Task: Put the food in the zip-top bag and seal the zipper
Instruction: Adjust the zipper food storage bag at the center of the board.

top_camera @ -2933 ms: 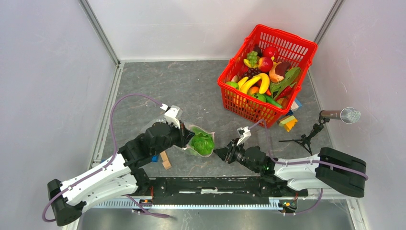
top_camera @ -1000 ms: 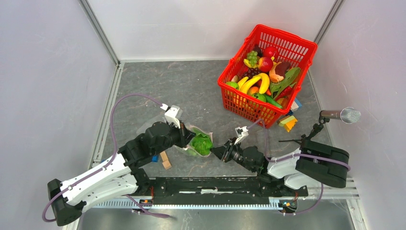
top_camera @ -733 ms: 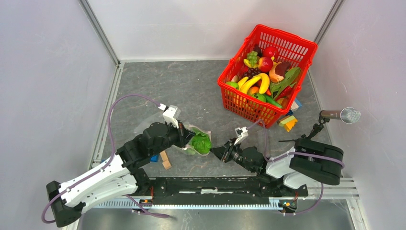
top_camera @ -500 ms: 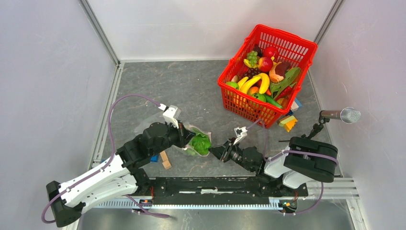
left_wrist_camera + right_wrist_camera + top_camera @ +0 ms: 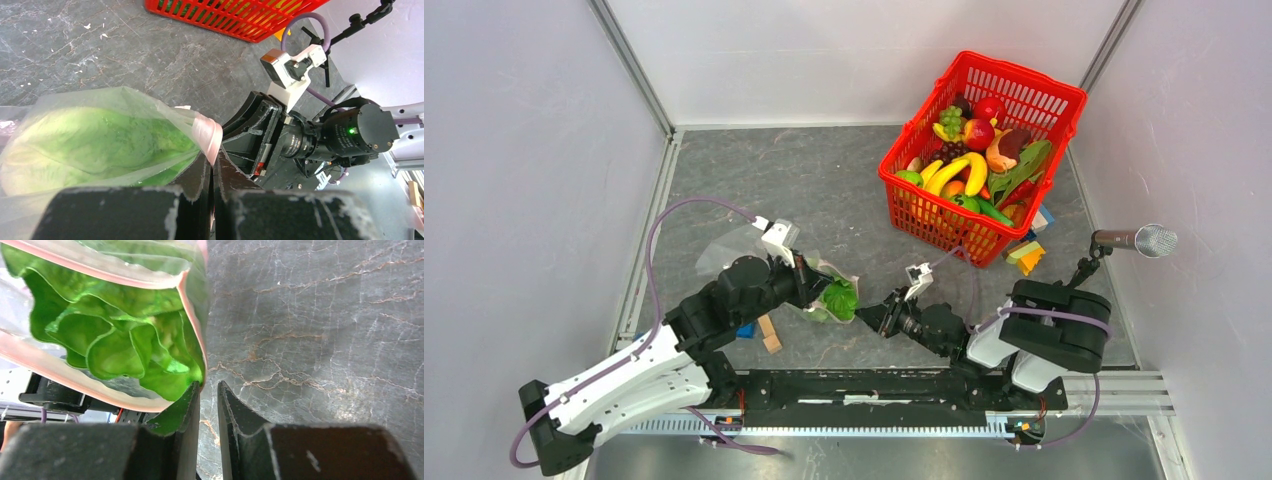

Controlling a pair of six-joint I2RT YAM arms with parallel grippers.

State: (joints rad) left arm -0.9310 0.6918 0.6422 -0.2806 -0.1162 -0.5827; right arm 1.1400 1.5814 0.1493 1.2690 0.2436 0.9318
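Zip-top bag point(image 5: 45, 107) holding lettuce point(image 5: 100, 140), zipper point(image 5: 207, 132) pinched by the extended left gripper point(image 5: 212, 167); right gripper point(image 5: 209, 387), jaws barely parted, reaches low to its mouth.

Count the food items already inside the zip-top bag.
1: the lettuce, inside the zip-top bag, whose mouth edge the left gripper pinches. Anything smaller behind the lettuce could be hidden.

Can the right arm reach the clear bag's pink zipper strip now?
Probably yes: the right fingers sit just beside the narrow pink zipper strip of the clear plastic bag, nothing between.
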